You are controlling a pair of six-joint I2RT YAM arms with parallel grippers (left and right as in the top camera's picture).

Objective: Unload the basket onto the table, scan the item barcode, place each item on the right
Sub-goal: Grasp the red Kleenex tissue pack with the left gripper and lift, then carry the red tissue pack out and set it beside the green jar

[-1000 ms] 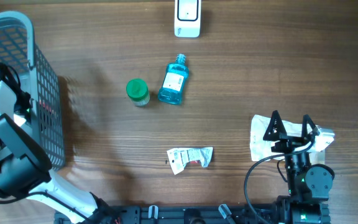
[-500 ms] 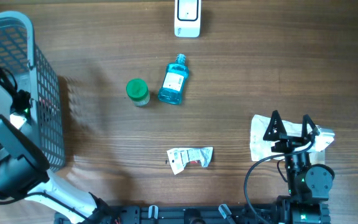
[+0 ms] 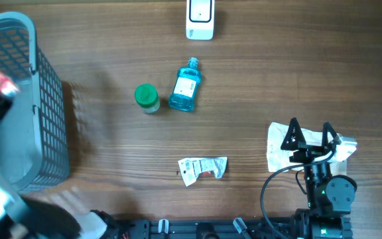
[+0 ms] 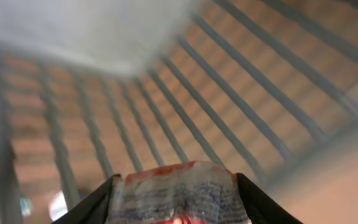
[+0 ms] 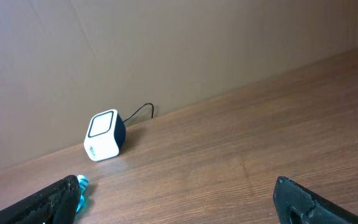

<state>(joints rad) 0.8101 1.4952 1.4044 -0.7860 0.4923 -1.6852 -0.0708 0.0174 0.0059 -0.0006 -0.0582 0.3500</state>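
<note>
In the left wrist view my left gripper (image 4: 178, 190) is shut on a red and clear printed packet (image 4: 179, 199), a black finger on each side, with the grey basket (image 4: 247, 68) mesh behind. From overhead the packet (image 3: 0, 83) shows as a red blur over the basket (image 3: 45, 99), and the left arm is smeared by motion. No barcode is readable on it. The white scanner (image 3: 199, 18) stands at the table's far edge, also in the right wrist view (image 5: 102, 144). My right gripper (image 3: 309, 135) hangs open and holds nothing at the near right.
A blue bottle (image 3: 185, 85) lies beside a green-capped jar (image 3: 146, 97) mid-table. A crumpled white and red packet (image 3: 203, 167) lies near the front edge. A white wrapper (image 3: 277, 151) lies under the right gripper.
The left gripper has narrowed onto the packet and the left arm has swung quickly, lifting the packet into view over the basket. The right arm has not moved.
</note>
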